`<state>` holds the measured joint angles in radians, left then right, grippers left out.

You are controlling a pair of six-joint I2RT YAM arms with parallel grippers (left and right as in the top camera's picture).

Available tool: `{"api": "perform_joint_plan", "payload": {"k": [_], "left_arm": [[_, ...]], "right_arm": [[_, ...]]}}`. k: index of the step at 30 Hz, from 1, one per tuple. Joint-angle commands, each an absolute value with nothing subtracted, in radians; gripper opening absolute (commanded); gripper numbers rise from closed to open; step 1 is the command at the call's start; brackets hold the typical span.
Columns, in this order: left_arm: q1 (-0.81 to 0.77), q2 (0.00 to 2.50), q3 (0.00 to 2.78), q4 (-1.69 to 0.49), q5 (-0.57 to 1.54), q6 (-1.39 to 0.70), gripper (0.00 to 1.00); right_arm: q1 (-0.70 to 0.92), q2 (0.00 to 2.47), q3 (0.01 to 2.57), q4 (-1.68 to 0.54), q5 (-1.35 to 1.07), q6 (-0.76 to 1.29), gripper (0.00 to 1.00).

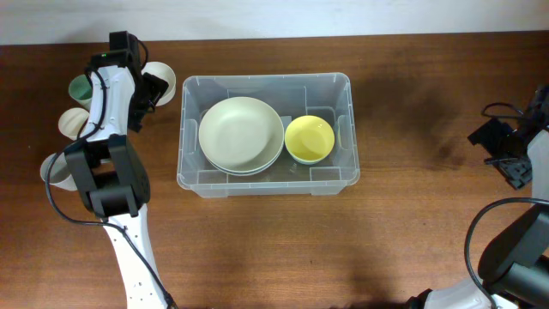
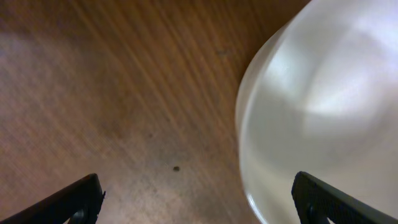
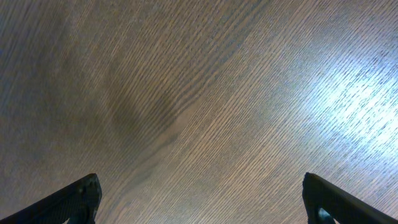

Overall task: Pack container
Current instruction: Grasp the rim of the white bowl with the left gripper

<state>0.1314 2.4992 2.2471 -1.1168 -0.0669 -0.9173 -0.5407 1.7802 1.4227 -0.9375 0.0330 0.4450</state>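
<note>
The wooden table holds the container at centre. Your left gripper, wide and empty, hangs beside the white cup, far left; centre the cup between the jaws before closing. Right gripper: wide, empty.

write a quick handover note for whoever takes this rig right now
Left gripper: open, empty, right beside the cream cup, not gripping it.
Right gripper: open, empty, over bare table at far right.
Bin: mid-table, holding the big pale bowl and the yellow bowl side by side.
Done: those bowls are in.
Left: cups outside the bin on its left side: the cream cup, a green cup, a pale cup, and one more partly hidden by the arm. The cream cup is probably next.
</note>
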Motion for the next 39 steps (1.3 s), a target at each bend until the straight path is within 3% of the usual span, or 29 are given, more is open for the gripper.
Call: {"api": "perform_joint_plan", "payload": {"k": [1, 14, 21, 22, 30, 36, 39], "left_arm": [[0.135, 2.51, 2.252, -1.148, -0.068, -0.962, 0.99], [0.136, 2.51, 2.252, -1.189, -0.068, -1.009, 0.99], [0.141, 2.51, 2.252, -1.151, -0.068, -1.009, 0.64], [0.141, 2.51, 2.252, -1.145, -0.068, -1.009, 0.52], [0.141, 2.51, 2.252, -1.137, -0.068, -1.009, 0.18], [0.141, 2.51, 2.252, -1.125, -0.067, -1.009, 0.01], [0.141, 2.51, 2.252, -1.119, -0.067, -1.008, 0.01]], "right_arm": [[-0.538, 1.774, 1.422, -0.937, 0.038, 0.45, 0.99], [-0.538, 1.774, 1.422, -0.937, 0.038, 0.45, 0.99], [-0.538, 1.774, 1.422, -0.937, 0.038, 0.45, 0.99], [-0.538, 1.774, 1.422, -0.937, 0.038, 0.45, 0.99], [-0.538, 1.774, 1.422, -0.937, 0.038, 0.45, 0.99], [-0.538, 1.774, 1.422, -0.937, 0.038, 0.45, 0.99], [-0.538, 1.774, 1.422, -0.937, 0.038, 0.45, 0.99]]}}
